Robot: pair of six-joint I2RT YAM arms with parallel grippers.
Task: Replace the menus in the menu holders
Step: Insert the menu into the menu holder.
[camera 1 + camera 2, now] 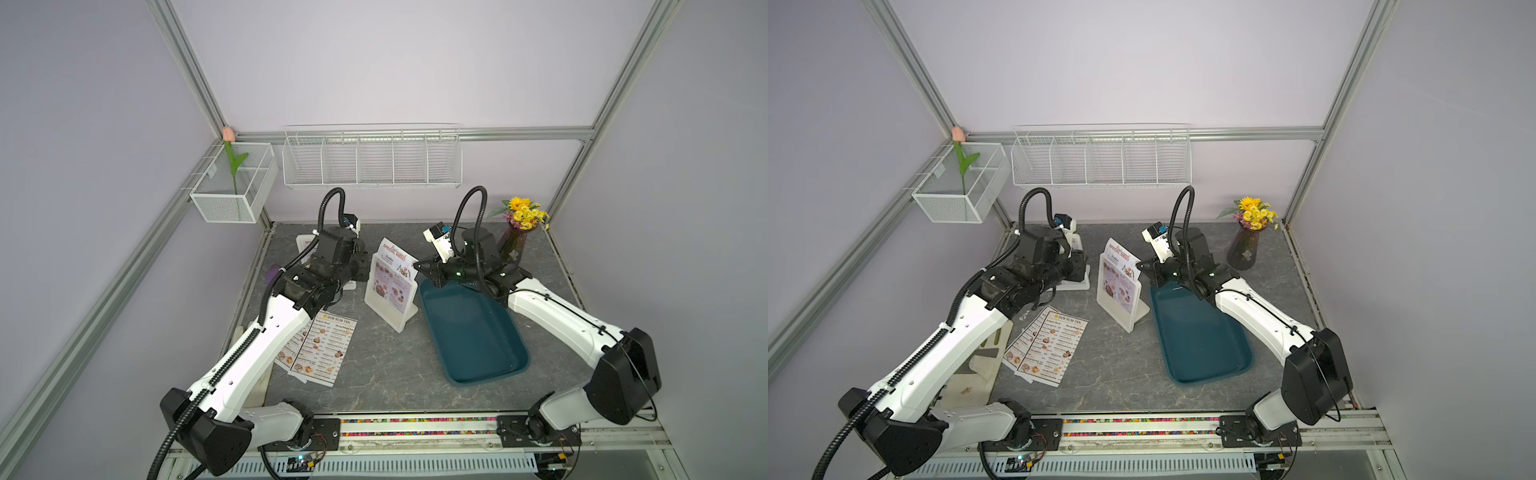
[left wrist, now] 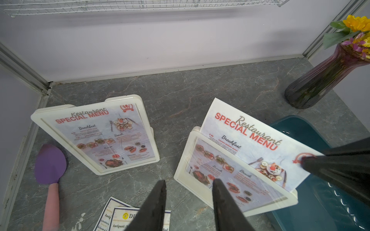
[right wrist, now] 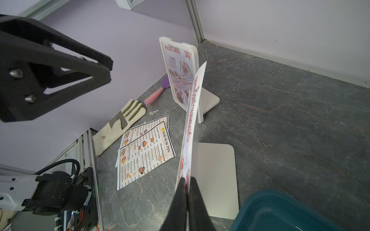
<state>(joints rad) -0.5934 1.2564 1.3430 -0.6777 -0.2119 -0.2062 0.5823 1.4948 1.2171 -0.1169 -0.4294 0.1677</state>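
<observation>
Nearest, flat and overlapping near the left edge of the table (image 1: 395, 370): two DIM SUM INN menus (image 1: 325, 349), bare stone between them and the teal tray (image 1: 478, 336). Mid-table, just beside the tray's far rim: one menu holder (image 1: 391, 321), a SPECIAL MENU sheet (image 2: 250, 140) slanting halfway out, its corner clamped in the right gripper (image 3: 187, 181). Left gripper (image 2: 190, 182) alongside, jaws apart, empty; farther back, second menu holder (image 2: 38, 117), filled flush.

Right fingers (image 3: 181, 202) pinched together, left fingers (image 2: 155, 206) parted, both angled downward.

Teal tray (image 1: 473, 336), vase (image 1: 1245, 252), spatula (image 2: 50, 163), perhaps a glove (image 3: 117, 130)
</observation>
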